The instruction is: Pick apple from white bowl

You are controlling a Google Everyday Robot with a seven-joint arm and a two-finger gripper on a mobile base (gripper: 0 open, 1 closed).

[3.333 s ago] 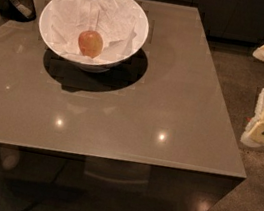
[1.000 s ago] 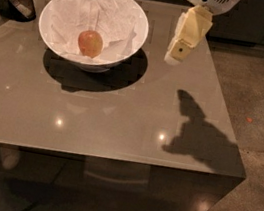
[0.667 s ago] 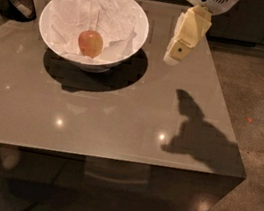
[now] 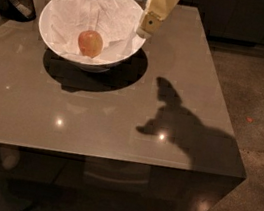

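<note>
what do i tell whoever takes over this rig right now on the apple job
Gripper: hangs over the right rim of the white bowl, off to the right of the apple, not touching it.
Apple: lies in the bowl on the crumpled paper, towards the near side.
Bowl: stands at the far left of the table, with a dark cup to its left.
Done: arm brought to the bowl.
Left: move over the apple, lower, grasp it, lift it out.
</note>
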